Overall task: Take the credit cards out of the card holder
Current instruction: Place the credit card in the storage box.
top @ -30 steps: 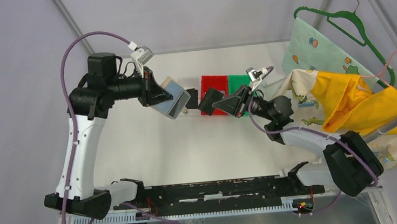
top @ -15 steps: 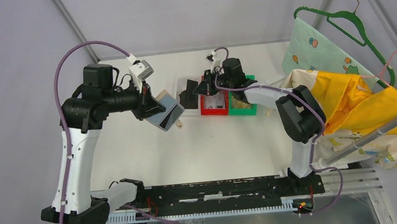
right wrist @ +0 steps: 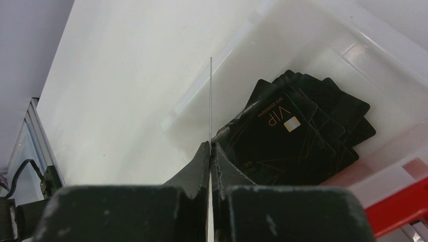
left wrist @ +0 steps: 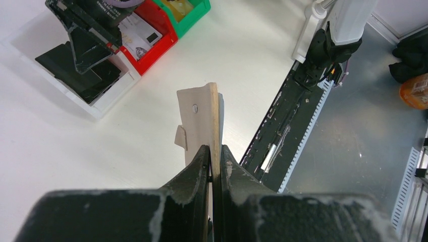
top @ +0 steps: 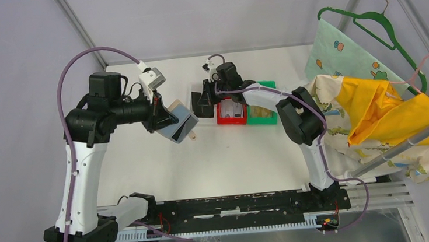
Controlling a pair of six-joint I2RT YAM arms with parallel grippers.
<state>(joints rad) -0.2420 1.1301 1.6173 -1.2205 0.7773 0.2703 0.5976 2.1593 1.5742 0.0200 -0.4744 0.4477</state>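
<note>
Looking down from above, the left gripper [top: 168,121] is clamped on the flat tan card holder with a blue-grey inner panel [top: 180,127]. It holds it up off the white table [top: 234,166], while the right gripper [top: 201,101] reaches just left of the red plastic bin [top: 231,121]. From the left wrist, the card holder [left wrist: 202,118] shows edge-on as a matte, stiff-looking slab pinched near one end between closed fingers, with a small tab jutting to one side. I'd judge it light and rigid enough to carry by that end. Beyond it sits the shallow white plastic bin [left wrist: 101,108]. From the right wrist, the fingers are shut on a single thin credit card [right wrist: 210,96], seen only as a hairline edge standing upright above the white plastic bin [right wrist: 323,40]. In that bin lies a fan of glossy black cards printed VIP [right wrist: 303,133]. I'd call these thin, springy and slick, so they are best nipped across the flat faces near a short edge.
</note>
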